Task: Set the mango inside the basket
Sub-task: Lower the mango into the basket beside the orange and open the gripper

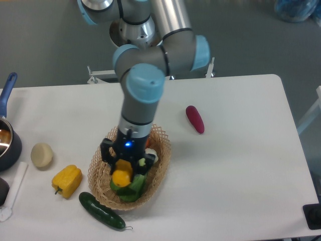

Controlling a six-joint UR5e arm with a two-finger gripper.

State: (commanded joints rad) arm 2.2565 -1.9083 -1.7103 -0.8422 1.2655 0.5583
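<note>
A dark green cucumber (102,211) lies closest to the front edge of the table (241,170), slanted, its upper end touching or just beside the outer rim of the basket (160,155). Left of it sits a yellow bell pepper (67,181), and farther left a pale round potato-like lump (41,154). At the far left edge a dark pot (9,145) with a blue handle (8,90) shows only in part, with a white strip (12,193) on the table in front of it.

The basket, an oval of light tan wicker with an open scalloped rim, sits left of the table's middle. Inside it, at the near end, lies a green vegetable (129,188). Above that, the mango (122,176), yellow going to orange, is within the basket's outline, directly below the gripper (123,168). The gripper's black fingers stand on either side of the mango, but whether they press on it or stand free of it cannot be told from this angle. The white end of the green vegetable and part of a red item (150,156) peek out beside the arm, inside the basket.

A dark red, elongated vegetable (195,119) lies well apart to the right of the basket.
</note>
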